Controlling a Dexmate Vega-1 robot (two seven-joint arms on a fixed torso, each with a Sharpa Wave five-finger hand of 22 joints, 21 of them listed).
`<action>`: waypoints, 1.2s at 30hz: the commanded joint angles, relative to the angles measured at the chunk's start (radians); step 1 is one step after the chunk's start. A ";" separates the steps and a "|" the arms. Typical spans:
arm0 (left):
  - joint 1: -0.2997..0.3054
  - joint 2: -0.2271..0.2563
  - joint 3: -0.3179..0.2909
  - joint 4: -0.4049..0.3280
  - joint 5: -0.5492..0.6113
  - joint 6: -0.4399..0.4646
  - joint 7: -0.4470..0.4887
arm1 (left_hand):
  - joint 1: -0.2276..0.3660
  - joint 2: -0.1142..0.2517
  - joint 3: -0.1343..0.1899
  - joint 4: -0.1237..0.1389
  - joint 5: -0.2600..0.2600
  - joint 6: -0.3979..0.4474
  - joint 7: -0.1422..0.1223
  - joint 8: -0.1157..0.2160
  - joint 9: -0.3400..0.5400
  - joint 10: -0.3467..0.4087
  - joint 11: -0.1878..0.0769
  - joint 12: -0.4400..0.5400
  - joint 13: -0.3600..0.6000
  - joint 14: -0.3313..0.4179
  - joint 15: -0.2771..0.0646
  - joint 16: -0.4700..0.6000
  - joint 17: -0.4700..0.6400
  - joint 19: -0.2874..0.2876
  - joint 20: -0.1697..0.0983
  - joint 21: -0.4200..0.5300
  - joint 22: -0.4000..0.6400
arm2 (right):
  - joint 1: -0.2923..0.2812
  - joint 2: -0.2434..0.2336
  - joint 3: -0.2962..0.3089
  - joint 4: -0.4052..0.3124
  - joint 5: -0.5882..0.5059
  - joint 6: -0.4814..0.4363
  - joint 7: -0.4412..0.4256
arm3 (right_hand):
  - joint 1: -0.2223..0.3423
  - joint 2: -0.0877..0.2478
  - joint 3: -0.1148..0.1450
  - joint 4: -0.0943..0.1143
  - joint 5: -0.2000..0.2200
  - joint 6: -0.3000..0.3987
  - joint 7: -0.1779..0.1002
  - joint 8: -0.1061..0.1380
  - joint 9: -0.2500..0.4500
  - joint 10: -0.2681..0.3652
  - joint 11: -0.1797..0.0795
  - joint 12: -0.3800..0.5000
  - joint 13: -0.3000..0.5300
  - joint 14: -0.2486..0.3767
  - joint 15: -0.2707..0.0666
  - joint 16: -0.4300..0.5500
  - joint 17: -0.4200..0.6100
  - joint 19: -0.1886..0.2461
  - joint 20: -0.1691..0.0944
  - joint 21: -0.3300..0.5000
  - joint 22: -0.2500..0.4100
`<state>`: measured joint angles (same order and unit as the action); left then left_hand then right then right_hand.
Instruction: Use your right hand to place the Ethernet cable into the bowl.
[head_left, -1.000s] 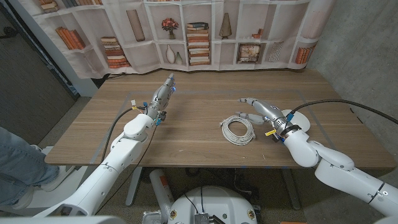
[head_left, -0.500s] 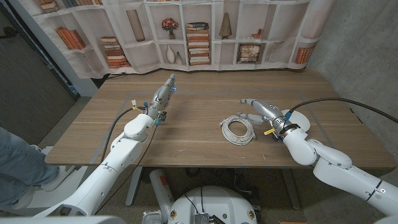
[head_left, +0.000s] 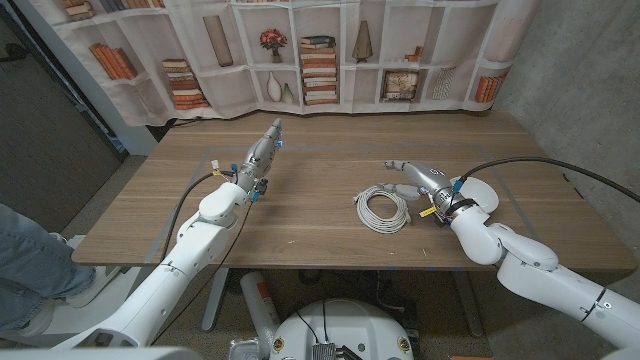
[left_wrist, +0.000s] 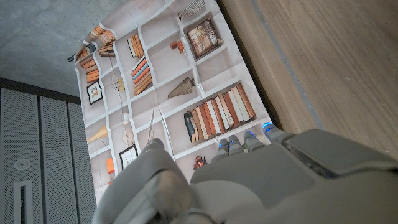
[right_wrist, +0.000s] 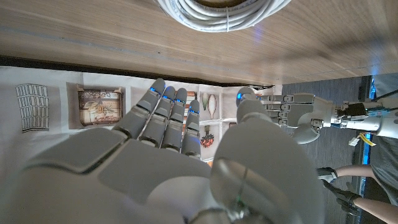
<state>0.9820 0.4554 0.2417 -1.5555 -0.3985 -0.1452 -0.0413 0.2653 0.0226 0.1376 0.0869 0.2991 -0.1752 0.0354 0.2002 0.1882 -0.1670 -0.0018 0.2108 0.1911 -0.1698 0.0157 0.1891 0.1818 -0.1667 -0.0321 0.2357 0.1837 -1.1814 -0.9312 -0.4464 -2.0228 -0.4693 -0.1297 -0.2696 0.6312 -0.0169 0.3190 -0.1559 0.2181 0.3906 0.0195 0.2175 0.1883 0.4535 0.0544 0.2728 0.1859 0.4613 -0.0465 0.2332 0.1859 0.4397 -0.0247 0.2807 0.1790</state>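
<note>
A white Ethernet cable (head_left: 384, 210) lies in a loose coil on the wooden table (head_left: 320, 160), right of the middle. My right hand (head_left: 413, 175) hovers just behind and to the right of the coil, fingers stretched out and holding nothing. In the right wrist view the cable (right_wrist: 224, 12) lies beyond the fingertips (right_wrist: 163, 102) of my right hand (right_wrist: 168, 155), apart from them. My left hand (head_left: 262, 152) stands at the left middle of the table with its fingers straight and empty. It appears again as the left hand (left_wrist: 249, 180) and, across the table, the left hand (right_wrist: 298, 115).
A curtain printed with bookshelves (head_left: 320, 55) hangs behind the table's far edge. A person's leg in jeans (head_left: 30, 255) stands off the table's left side. Thin tape lines mark the tabletop (head_left: 215, 152). A black cable (head_left: 560, 168) runs along my right arm.
My right arm has edged slightly left, bringing the hand a little closer to the coil. The cable and my left hand have not moved.
</note>
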 joint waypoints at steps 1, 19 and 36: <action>0.004 0.003 -0.005 -0.001 -0.003 -0.008 0.001 | 0.011 0.002 -0.003 0.001 0.000 -0.029 -0.005 0.000 0.002 -0.068 -0.006 -0.001 0.000 -0.157 -0.007 0.000 0.003 -0.259 -0.011 -0.006 0.003 | 0.017 0.008 -0.021 -0.014 -0.013 -0.048 0.019 | 0.017 -0.004 0.009 0.001 -0.002 0.000 0.009 -0.008 0.005 0.000 0.009 -0.007 0.002 0.016 -0.002 0.001 0.003 0.046 0.008 0.016 0.005; 0.003 0.005 -0.004 0.003 -0.003 -0.008 -0.002 | 0.013 0.003 -0.006 0.001 -0.001 -0.030 -0.006 0.000 0.002 -0.069 -0.007 -0.001 0.000 -0.157 -0.006 0.000 0.003 -0.259 -0.003 -0.008 0.004 | 0.054 0.018 -0.076 -0.050 -0.102 -0.197 0.077 | 0.052 -0.005 0.020 0.000 -0.008 0.001 0.021 -0.011 0.007 -0.015 0.029 -0.027 0.003 0.035 0.024 -0.010 0.006 0.165 0.004 0.042 0.004; 0.007 0.008 -0.006 -0.008 -0.003 -0.003 0.000 | 0.014 0.005 -0.008 0.000 -0.002 -0.030 -0.006 0.000 0.002 -0.068 -0.007 -0.001 0.000 -0.157 -0.005 0.000 0.003 -0.260 0.000 -0.011 0.004 | 0.092 0.032 -0.125 -0.045 -0.155 -0.282 0.130 | 0.055 -0.011 0.017 0.009 -0.013 0.052 0.019 0.002 0.008 0.029 0.020 -0.017 0.004 0.044 0.035 -0.017 0.007 0.156 -0.001 0.024 0.004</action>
<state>0.9878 0.4618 0.2369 -1.5582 -0.4020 -0.1528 -0.0422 0.2706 0.0279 0.1294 0.0869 0.2991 -0.1715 0.0319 0.2002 0.1882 -0.1670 -0.0018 0.2109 0.1911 -0.1698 0.0156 0.1891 0.1818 -0.1668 -0.0321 0.2254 0.1837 -1.1159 -0.9064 -0.5398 -2.0691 -0.5877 -0.3552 -0.1785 0.6730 -0.0273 0.3339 -0.1515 0.2070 0.4301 0.0402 0.2146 0.1931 0.4671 0.0775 0.2476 0.1887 0.4896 -0.0070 0.2131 0.1886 0.5882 -0.0215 0.3067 0.1790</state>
